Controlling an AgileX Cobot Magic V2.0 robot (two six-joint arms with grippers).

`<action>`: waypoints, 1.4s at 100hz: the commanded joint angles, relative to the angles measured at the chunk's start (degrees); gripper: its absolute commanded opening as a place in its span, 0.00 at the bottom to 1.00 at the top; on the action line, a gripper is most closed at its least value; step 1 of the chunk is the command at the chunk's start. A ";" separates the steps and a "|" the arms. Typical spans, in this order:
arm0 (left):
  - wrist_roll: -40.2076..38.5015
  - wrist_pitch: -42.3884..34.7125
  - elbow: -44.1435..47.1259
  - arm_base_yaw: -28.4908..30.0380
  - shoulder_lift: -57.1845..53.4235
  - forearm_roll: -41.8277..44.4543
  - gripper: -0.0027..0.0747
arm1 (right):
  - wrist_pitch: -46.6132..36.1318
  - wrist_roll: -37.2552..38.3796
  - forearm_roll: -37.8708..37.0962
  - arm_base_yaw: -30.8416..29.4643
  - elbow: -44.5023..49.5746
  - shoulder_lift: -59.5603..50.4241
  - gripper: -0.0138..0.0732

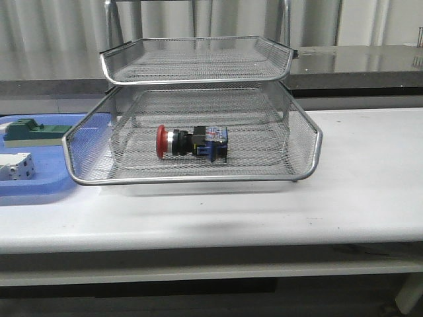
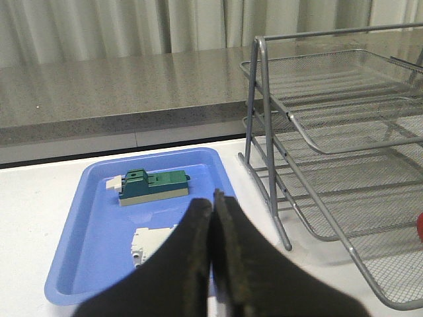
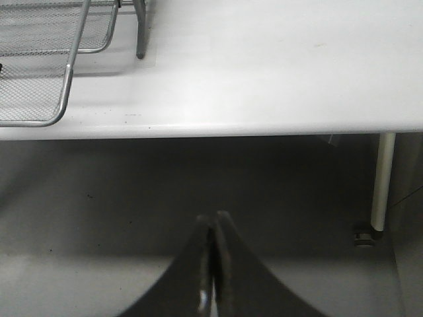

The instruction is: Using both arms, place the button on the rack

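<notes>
The button (image 1: 192,142), with its red head to the left and blue block to the right, lies on its side in the lower tier of the silver wire-mesh rack (image 1: 198,178). A sliver of its red head shows in the left wrist view (image 2: 420,228). No arm shows in the front view. My left gripper (image 2: 213,198) is shut and empty, held back in front of the blue tray and to the left of the rack (image 2: 344,139). My right gripper (image 3: 214,218) is shut and empty, held off the table's front edge over the floor, with a corner of the rack (image 3: 53,59) far ahead of it.
A flat blue plastic tray (image 1: 26,188) at the table's left holds a green block (image 1: 33,131) and a white box (image 1: 16,165); both also show in the left wrist view, the block (image 2: 153,185) and the box (image 2: 151,243). A table leg (image 3: 381,181) stands on the floor at the right.
</notes>
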 commanded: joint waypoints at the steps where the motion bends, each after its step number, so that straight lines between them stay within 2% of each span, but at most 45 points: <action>1: -0.58 -4.16 -1.57 0.14 0.25 -0.69 0.01 | -3.74 -0.11 -0.89 0.00 -1.91 0.18 0.08; 44: -0.58 -4.16 -1.57 0.14 0.25 -0.69 0.01 | -10.39 -0.11 -0.83 0.00 -1.91 0.18 0.08; 65: -0.58 -4.16 -1.57 0.14 0.25 -0.69 0.01 | -16.45 -0.11 0.48 0.00 -1.91 0.99 0.08; 80: -0.58 -4.16 -1.57 0.14 0.25 -0.69 0.01 | -20.24 -0.11 4.64 0.00 -1.91 5.03 0.08; 104: -0.58 -4.16 -1.57 0.14 0.25 -0.69 0.01 | -20.84 -0.71 13.72 0.00 -1.98 16.54 0.08; 123: -0.58 -4.16 -1.57 0.14 0.25 -0.69 0.01 | -22.49 -6.21 20.65 0.96 -1.98 25.05 0.08; 140: -0.58 -4.16 -1.57 0.14 0.25 -0.69 0.01 | -24.82 -11.02 26.66 5.25 -1.98 31.82 0.08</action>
